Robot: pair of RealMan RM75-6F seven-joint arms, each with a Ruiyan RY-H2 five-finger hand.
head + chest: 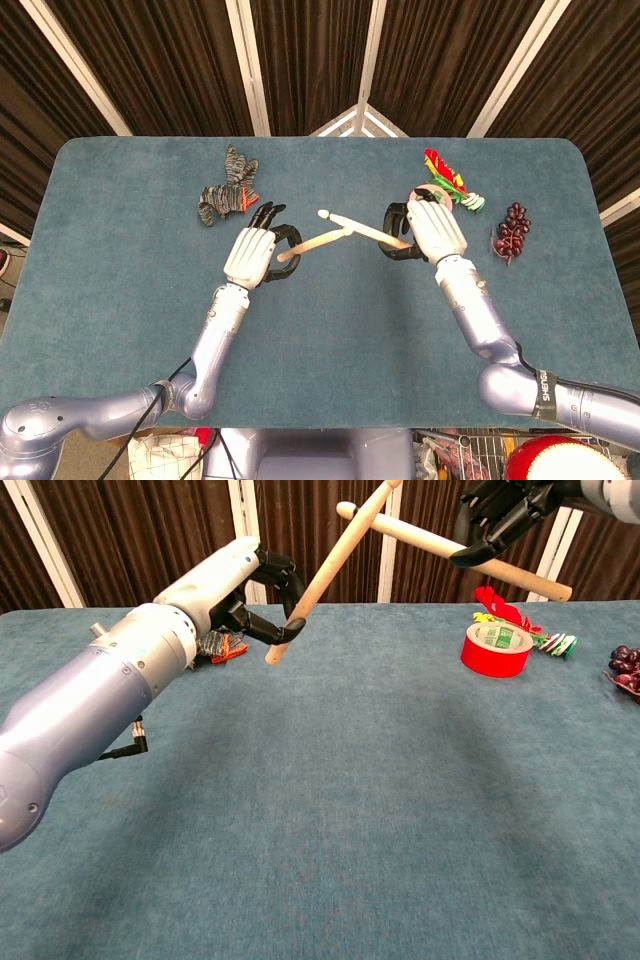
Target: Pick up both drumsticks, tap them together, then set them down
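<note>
Both wooden drumsticks are raised above the blue table and cross near their tips. My left hand point(258, 256) point(262, 605) grips the left drumstick point(322, 240) point(331, 568) by its butt end, tip slanting up to the right. My right hand point(425, 228) point(498, 510) grips the right drumstick point(370, 228) point(420, 542), its tip pointing left across the other stick. In the chest view the sticks meet at the top edge of the frame.
A grey striped glove with an orange cuff point(226, 192) lies behind my left hand. Red tape roll point(497, 647), coloured feather shuttlecock and dark grapes point(512, 231) point(626, 667) sit at the right. The blue table point(330, 330) spans both views.
</note>
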